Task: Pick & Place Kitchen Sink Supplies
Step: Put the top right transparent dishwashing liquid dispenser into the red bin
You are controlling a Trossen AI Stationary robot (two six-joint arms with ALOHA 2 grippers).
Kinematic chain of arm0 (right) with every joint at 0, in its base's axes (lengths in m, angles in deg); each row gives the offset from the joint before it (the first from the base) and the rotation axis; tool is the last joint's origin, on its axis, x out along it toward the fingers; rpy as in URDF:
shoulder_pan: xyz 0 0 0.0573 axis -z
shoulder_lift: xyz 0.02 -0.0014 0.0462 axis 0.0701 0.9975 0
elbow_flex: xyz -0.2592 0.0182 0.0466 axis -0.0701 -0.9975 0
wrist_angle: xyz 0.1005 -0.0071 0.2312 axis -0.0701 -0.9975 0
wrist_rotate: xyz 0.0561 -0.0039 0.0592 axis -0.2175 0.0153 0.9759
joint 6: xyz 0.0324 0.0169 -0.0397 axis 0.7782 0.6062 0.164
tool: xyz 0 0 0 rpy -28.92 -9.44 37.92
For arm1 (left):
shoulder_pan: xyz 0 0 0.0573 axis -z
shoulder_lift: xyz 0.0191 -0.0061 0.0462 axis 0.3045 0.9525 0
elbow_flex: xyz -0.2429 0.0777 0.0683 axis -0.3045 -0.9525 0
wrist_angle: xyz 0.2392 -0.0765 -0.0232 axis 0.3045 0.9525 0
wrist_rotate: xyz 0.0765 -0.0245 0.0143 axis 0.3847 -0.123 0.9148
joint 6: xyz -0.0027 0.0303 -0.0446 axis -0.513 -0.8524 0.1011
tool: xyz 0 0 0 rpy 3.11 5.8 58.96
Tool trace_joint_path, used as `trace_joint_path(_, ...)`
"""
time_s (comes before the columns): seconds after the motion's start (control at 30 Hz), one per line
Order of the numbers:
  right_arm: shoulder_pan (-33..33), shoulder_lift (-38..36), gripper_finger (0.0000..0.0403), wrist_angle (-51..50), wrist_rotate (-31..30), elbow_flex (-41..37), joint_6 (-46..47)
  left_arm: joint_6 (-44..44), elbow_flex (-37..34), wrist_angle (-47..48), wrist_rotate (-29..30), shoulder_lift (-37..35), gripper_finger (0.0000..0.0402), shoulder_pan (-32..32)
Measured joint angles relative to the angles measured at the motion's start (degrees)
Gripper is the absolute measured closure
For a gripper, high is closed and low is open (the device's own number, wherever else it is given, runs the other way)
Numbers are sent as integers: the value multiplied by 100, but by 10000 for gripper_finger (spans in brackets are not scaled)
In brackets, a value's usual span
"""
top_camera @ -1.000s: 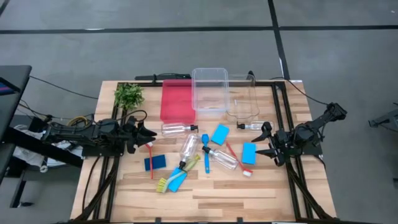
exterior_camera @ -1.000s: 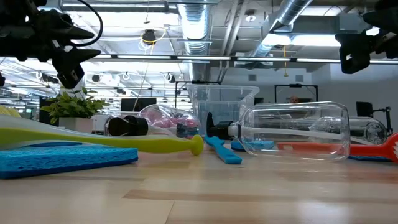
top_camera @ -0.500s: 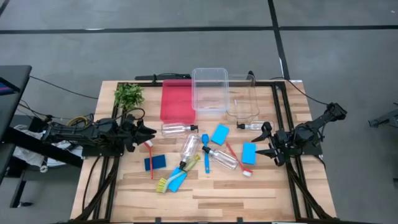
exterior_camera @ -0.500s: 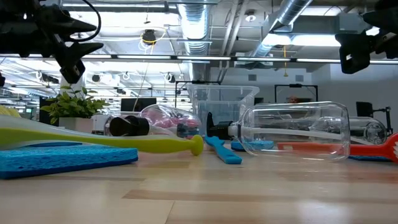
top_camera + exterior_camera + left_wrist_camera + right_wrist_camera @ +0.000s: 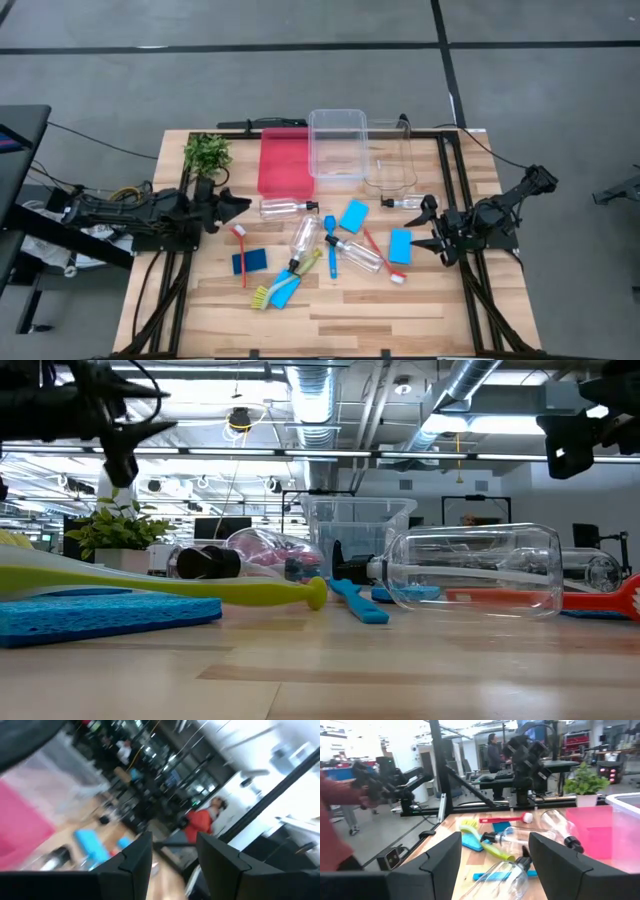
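Note:
The supplies lie loose in the middle of the table. Clear black-capped bottles lie on their sides. Blue sponges lie flat. Among them are a red brush, another red brush, a blue brush and a yellow-green brush. My left gripper hovers open above the table's left part, near the first red brush's head. My right gripper hangs open at the right edge, beside a sponge.
A red tray and two clear bins stand at the far side, with a leafy plant at the far left. The near strip of table is bare wood. People stand in the room beyond.
My left gripper has risen and swung a little toward the table's far edge, turning as it went; it stays open. My right gripper and the supplies have kept still.

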Motion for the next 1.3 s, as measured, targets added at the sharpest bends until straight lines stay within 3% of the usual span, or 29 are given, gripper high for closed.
trace_joint_path(0.13, -2, 0, 178, 964, -10, 0, 62, -15, 0, -788, -42, 274, 247, 0)
trace_joint_path(0.27, -2, -4, 178, 2528, -11, 0, 937, -158, 0, -1390, -22, 657, 247, 0)
trace_joint_path(0.4, 4, -15, 178, 3440, -50, 1, 1410, -395, 0, -1824, -194, 967, 247, 0)
trace_joint_path(0.53, 64, -8, 178, 3436, -624, 68, 782, -725, 0, -1990, -592, 1141, 247, 2)
trace_joint_path(0.67, 111, -13, 178, 3517, -1016, 157, 726, -757, 152, -2063, -1095, 1230, 247, 2)
trace_joint_path(0.87, 291, 207, 178, 3514, -922, 361, 898, -791, 669, -2085, -1590, 1468, 263, 0)
trace_joint_path(1.07, 321, 1325, 178, 2329, -978, 1328, 1005, -1030, 1392, -2084, -2344, 1899, 276, 0)
trace_joint_path(1.3, 321, 2722, 178, -1518, -1193, 3636, 1461, -1249, 1896, -646, -2361, 2167, 277, -256)
